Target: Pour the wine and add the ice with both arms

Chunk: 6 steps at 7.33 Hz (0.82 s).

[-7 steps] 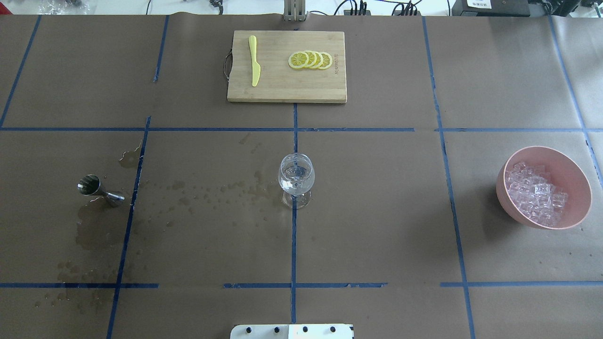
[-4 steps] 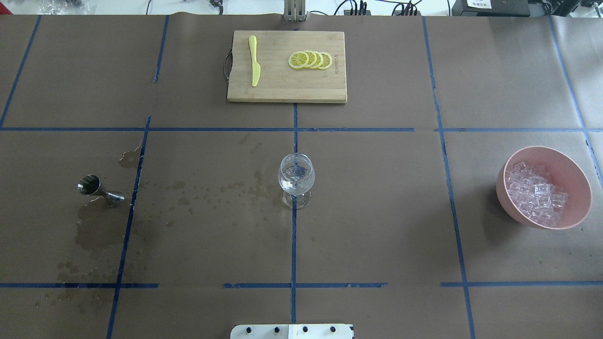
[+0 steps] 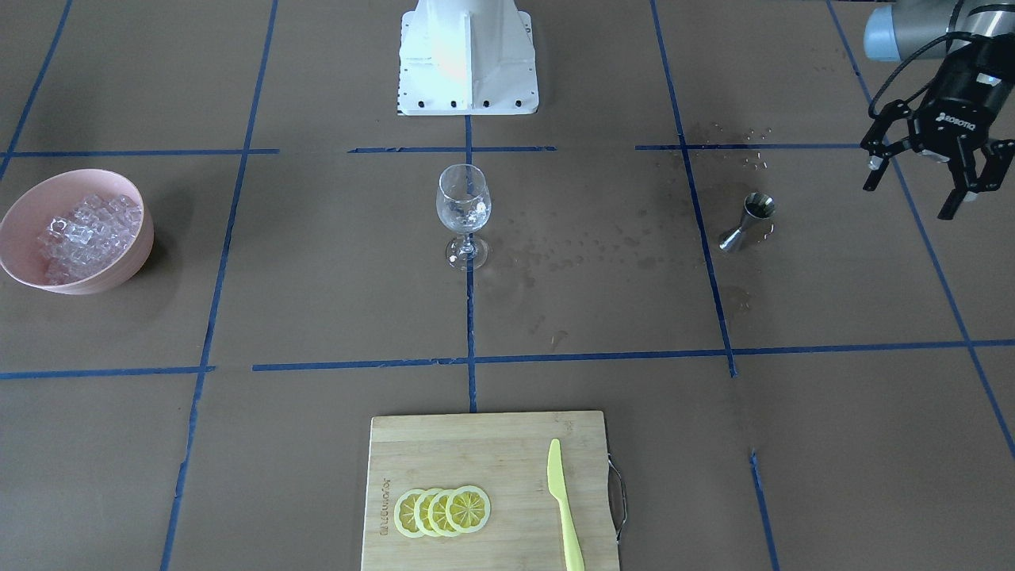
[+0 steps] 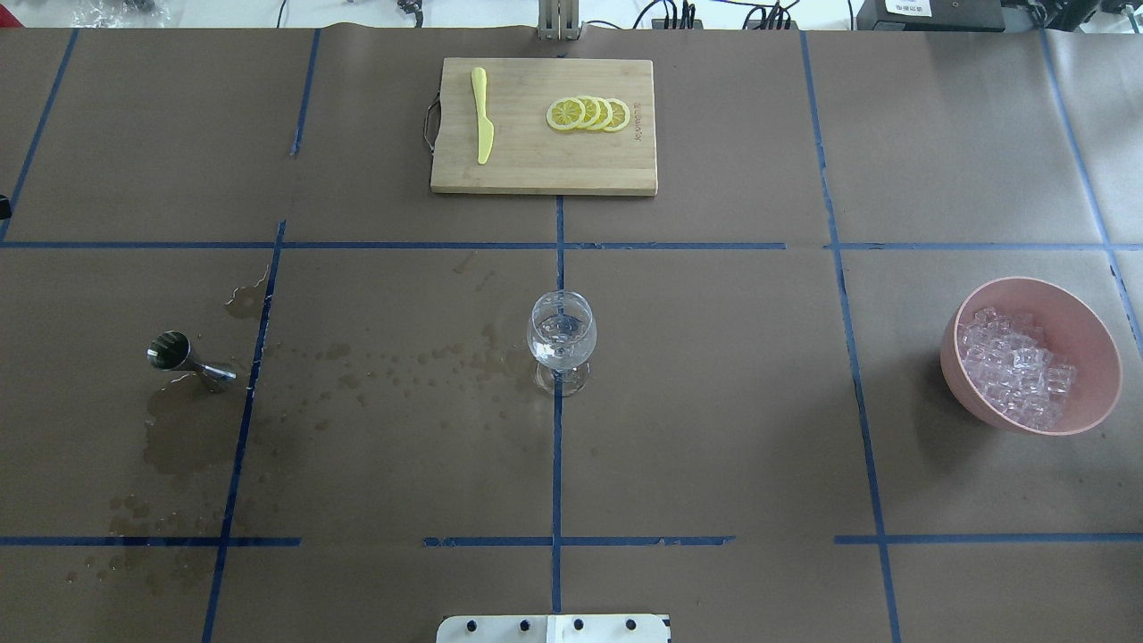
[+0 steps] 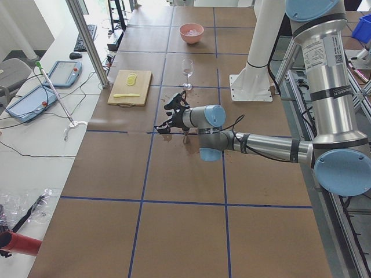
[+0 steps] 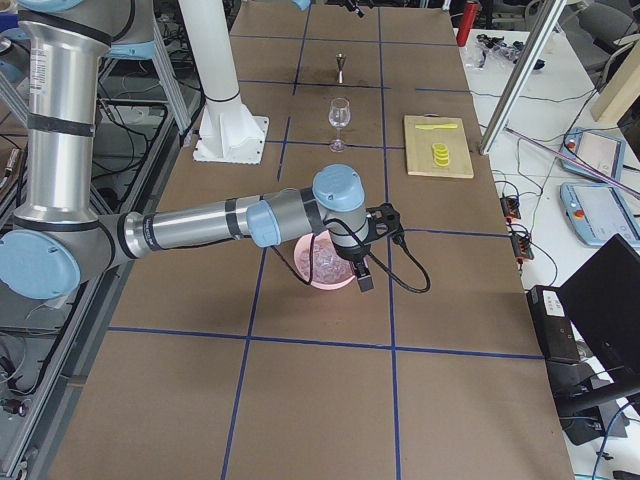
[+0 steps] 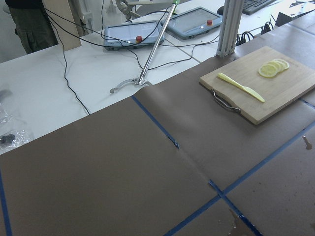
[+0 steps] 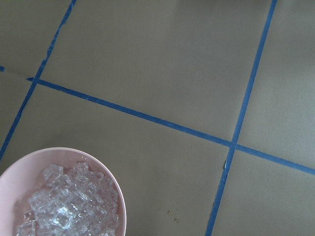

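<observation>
A clear wine glass [image 4: 561, 336] stands at the table's middle, with a little clear content I cannot identify; it also shows in the front view [image 3: 462, 202]. The ice [image 4: 1013, 371] is heaped in a pink bowl [image 4: 1097, 335] at the right. A steel jigger [image 3: 748, 220] stands on a wet patch. My left gripper [image 3: 912, 186] is open and empty, hovering beyond the jigger near the table's left side. My right gripper [image 6: 375, 250] hangs over the bowl's outer side; it is open. Its wrist view shows the ice [image 8: 69, 206] but no fingers.
A wooden cutting board [image 4: 536, 170] at the far middle carries a yellow knife [image 4: 482, 116] and lemon slices [image 4: 589, 113]. Spilled drops darken the paper between jigger and glass. The white robot base [image 3: 468, 55] stands at the near edge.
A small black bit of my left gripper now shows at the overhead view's left edge. Glass, jigger and bowl have not moved.
</observation>
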Tool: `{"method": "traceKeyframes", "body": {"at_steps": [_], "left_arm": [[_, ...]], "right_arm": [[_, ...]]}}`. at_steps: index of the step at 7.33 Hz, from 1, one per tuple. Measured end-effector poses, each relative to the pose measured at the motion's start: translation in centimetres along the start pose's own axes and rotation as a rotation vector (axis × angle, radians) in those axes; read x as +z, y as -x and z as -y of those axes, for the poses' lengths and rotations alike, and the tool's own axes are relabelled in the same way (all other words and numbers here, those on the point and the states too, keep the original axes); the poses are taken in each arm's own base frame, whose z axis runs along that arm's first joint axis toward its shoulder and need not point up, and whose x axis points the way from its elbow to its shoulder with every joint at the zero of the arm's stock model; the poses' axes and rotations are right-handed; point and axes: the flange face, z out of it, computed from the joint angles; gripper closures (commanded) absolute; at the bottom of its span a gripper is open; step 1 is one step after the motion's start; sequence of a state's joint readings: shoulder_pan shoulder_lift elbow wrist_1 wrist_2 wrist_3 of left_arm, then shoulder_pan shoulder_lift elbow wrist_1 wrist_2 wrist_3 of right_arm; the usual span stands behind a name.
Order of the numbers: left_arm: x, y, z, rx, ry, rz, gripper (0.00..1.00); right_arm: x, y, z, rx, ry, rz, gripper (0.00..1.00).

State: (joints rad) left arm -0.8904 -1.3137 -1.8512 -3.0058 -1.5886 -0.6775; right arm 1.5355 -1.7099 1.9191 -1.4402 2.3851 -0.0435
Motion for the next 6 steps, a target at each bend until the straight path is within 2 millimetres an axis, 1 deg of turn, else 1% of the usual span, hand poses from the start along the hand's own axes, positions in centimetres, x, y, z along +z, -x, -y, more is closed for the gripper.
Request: {"method": "traceKeyframes", "body": {"at_steps": [2, 3, 5, 6], "left_arm": [[2.1, -5.4, -4.1, -0.049, -0.065, 0.058, 0.00], [2.5, -7.5, -5.8, -0.057, -0.090, 0.081, 0.00], [2.6, -10.8, -8.6, -0.073, -0.115, 0.104, 0.00], [2.5, -12.1, -10.3, -0.080, -0.124, 0.118, 0.00]], "right_arm": [[0.1, 0.0, -0.3, 0.003, 0.003, 0.000, 0.00], [0.1, -0.1, -0.3, 0.003, 0.004, 0.000, 0.00], [0.1, -0.1, -0.4, 0.005, 0.005, 0.000, 0.00], [0.2, -0.2, -0.5, 0.006, 0.006, 0.001, 0.00]]}}
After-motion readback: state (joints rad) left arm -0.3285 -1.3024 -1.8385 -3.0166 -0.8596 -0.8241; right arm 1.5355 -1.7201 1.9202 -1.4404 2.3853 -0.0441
